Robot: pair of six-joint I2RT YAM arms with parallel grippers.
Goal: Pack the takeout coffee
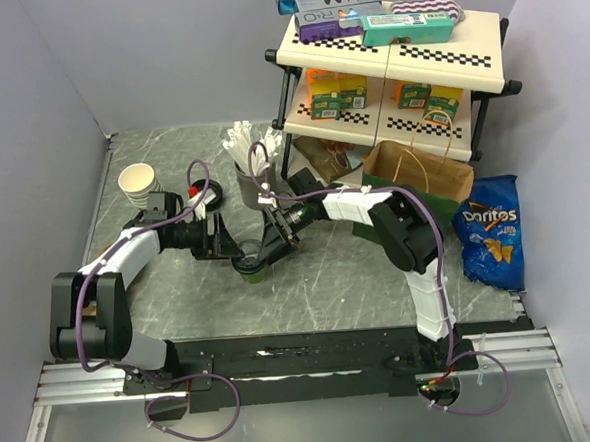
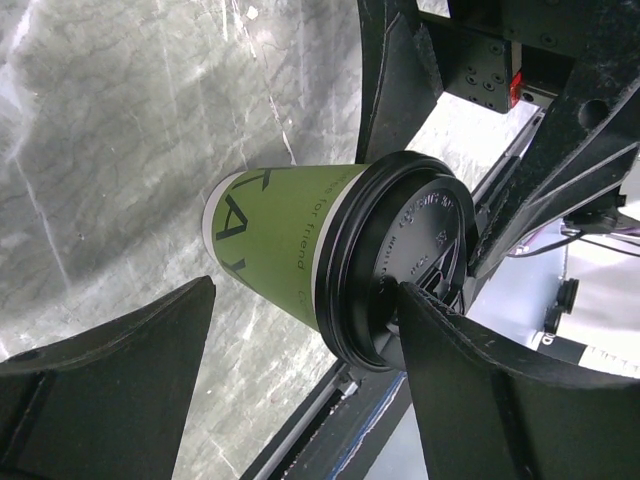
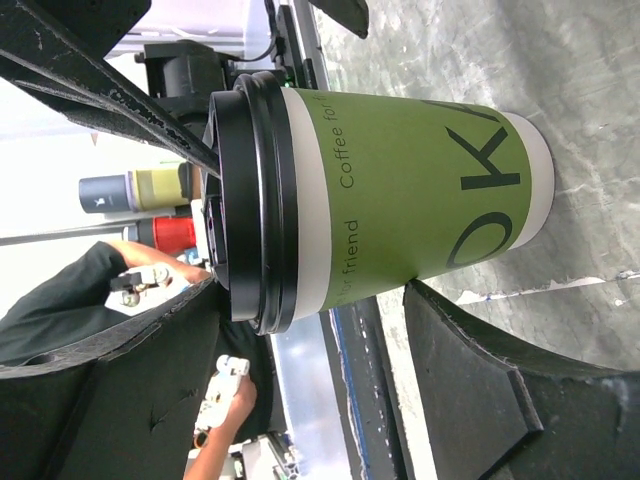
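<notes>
One takeout coffee (image 2: 290,240), one stack of white cups (image 1: 137,181)

Robot lab cell — plain grey walls (image 1: 38,116), metal mounting rail (image 1: 528,345), mock snack shelf (image 1: 345,48), Doritos bag (image 1: 490,231)

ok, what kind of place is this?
Probably a lab mock-up of a café counter: stocked snack rack, brown paper bag, lidded takeout coffee on a walled table.

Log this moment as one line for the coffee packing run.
coffee cup: upright on table, lid on; left hand: open, astride cup; right hand: around cup, grip unclear; paper bag: open, cup not inside
</notes>
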